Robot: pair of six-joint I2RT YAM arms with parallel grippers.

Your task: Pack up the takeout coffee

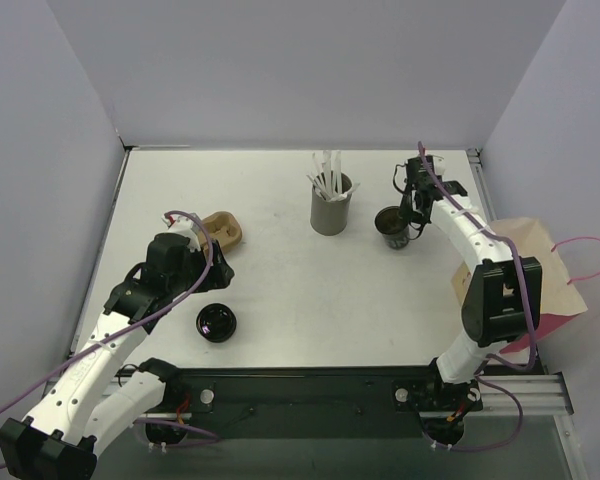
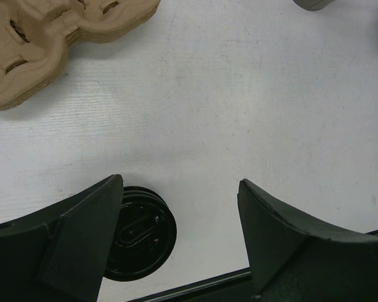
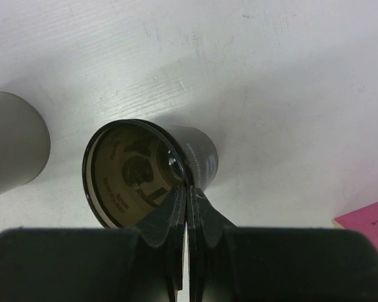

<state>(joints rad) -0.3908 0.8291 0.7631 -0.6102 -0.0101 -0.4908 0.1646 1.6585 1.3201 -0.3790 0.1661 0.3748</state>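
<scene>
Our right gripper [image 3: 186, 201] has its two dark fingers pressed together on the near rim of the takeout coffee [image 3: 200, 156], pinching its thin wall. The cup is short and round, grey with pale print outside and dark brown inside. It hangs tilted over the white table [image 3: 290, 82] just right of the grey straw holder [image 3: 12, 148], a plain matte cylinder of white straws [image 1: 327, 175]. The right arm reaches far forward, its wrist bent down over the cup. Our left gripper [image 2: 179, 184] hangs spread wide, holding nothing, well left of the straw holder and nearer us. A flat glossy black lid [image 2: 142, 236] lies under its left finger, and a moulded brown pulp carrier [image 2: 44, 38] lies beyond.
</scene>
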